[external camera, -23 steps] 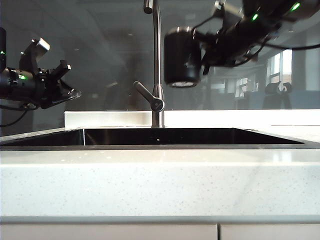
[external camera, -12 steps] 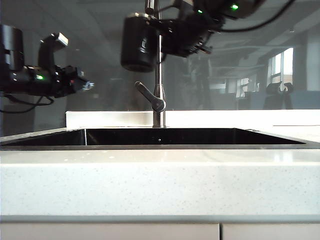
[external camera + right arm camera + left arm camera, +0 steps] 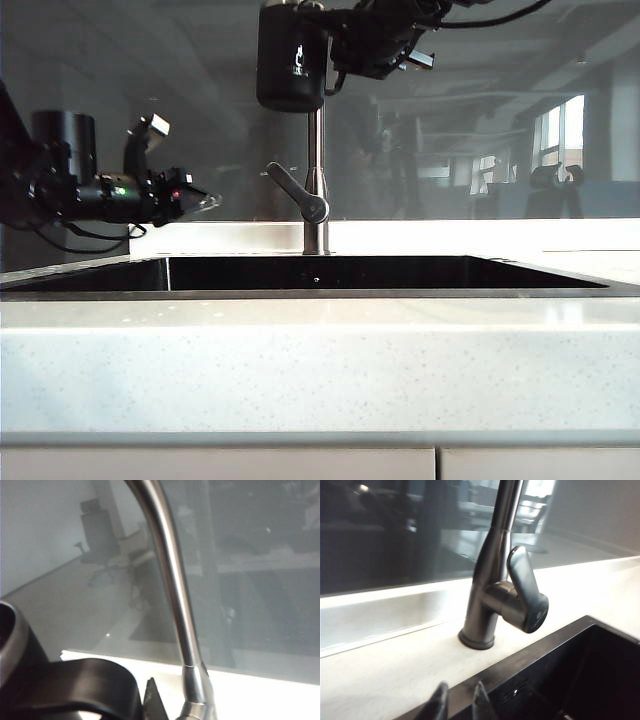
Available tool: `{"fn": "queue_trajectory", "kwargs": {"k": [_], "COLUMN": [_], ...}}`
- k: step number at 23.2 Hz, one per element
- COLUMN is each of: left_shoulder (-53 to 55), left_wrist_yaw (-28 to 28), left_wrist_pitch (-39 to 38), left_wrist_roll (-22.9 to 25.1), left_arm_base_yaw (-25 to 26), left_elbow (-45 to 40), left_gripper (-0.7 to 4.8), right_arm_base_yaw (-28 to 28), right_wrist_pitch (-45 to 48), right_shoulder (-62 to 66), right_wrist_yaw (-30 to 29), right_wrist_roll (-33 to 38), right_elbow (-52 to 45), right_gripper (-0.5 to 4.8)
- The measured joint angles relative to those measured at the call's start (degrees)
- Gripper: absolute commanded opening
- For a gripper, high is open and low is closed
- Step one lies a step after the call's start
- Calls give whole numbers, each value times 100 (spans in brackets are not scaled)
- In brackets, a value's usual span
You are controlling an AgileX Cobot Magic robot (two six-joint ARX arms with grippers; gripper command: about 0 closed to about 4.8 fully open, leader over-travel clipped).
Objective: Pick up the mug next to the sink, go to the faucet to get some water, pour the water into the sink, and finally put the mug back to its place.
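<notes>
mug held up at the faucet, over the sink

speckled white counter (image 3: 320,370) running across the front, with the sink (image 3: 320,272) sunk dark and glossy along its back half and a dark glass wall (image 3: 500,120) reflecting an office behind. standing at the sink's back edge, about midway along: the faucet (image 3: 316,180), thin steel stem rising out of view, lever handle (image 3: 296,191) angling up toward the counter's left end.

hanging high over the sink's back edge, against the faucet stem on its left: the mug (image 3: 291,58), matte black, upright, small white logo facing the front. reaching in from the upper right, level with the mug: the right gripper (image 3: 335,45), pinching the mug by its handle (image 3: 90,687); in the right wrist view, the silver rim (image 3: 12,640) showing beside that handle, one dark fingertip (image 3: 152,700) poking out just beside the stem.

hovering above the sink's left end, well apart from the lever and pointing toward it: the left gripper (image 3: 200,203). in the left wrist view, only two fingertips (image 3: 440,705) showing, standing slightly apart with a narrow gap, gripping nothing, lying over the sink's rim below the faucet base.
</notes>
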Motion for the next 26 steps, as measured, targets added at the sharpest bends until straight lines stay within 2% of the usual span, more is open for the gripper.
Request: {"fn": "queue_trajectory", "kwargs": {"k": [1, 3, 4, 5, 6, 8, 11, 16, 24, 26], "left_shoulder": [142, 560, 739, 1032, 1202, 1602, 1808, 1810, 1808, 1810], "left_wrist_yaw": [52, 127, 160, 264, 315, 494, 608, 1294, 1349, 1543], "left_wrist_pitch": [-2, 4, 4, -39, -98, -289, -570, -258, 63, 245], "left_wrist_roll": [-105, -227, -286, -466, -566, -898, -1274, -1456, -1666, -1899], "left_arm_base_yaw": [0, 0, 0, -2, -13, -59, -201, -452, -509, -516], "left_elbow": [186, 807, 1088, 1569, 1858, 2583, 3119, 3276, 3648, 3648], "left_gripper": [187, 198, 233, 276, 370, 479, 479, 479, 479, 453], "right_arm_base_yaw": [0, 0, 0, 0, 0, 0, 0, 2, 2, 2], "right_wrist_pitch": [-33, -61, -81, -109, -109, -122, -120, -129, -175, -175], "right_shoulder": [0, -4, -2, -2, -2, -2, -2, 0, 0, 0], "right_wrist_yaw": [-11, -42, -42, -42, -37, -42, -39, -46, -44, -44], "right_wrist_roll": [-11, -15, -17, -22, -22, -22, -26, -184, -245, -245], "right_elbow": [35, 44, 44, 44, 44, 55, 94, 92, 92, 92], "right_gripper": [-5, -5, -5, -5, -5, -5, -5, -5, -5, -5]}}
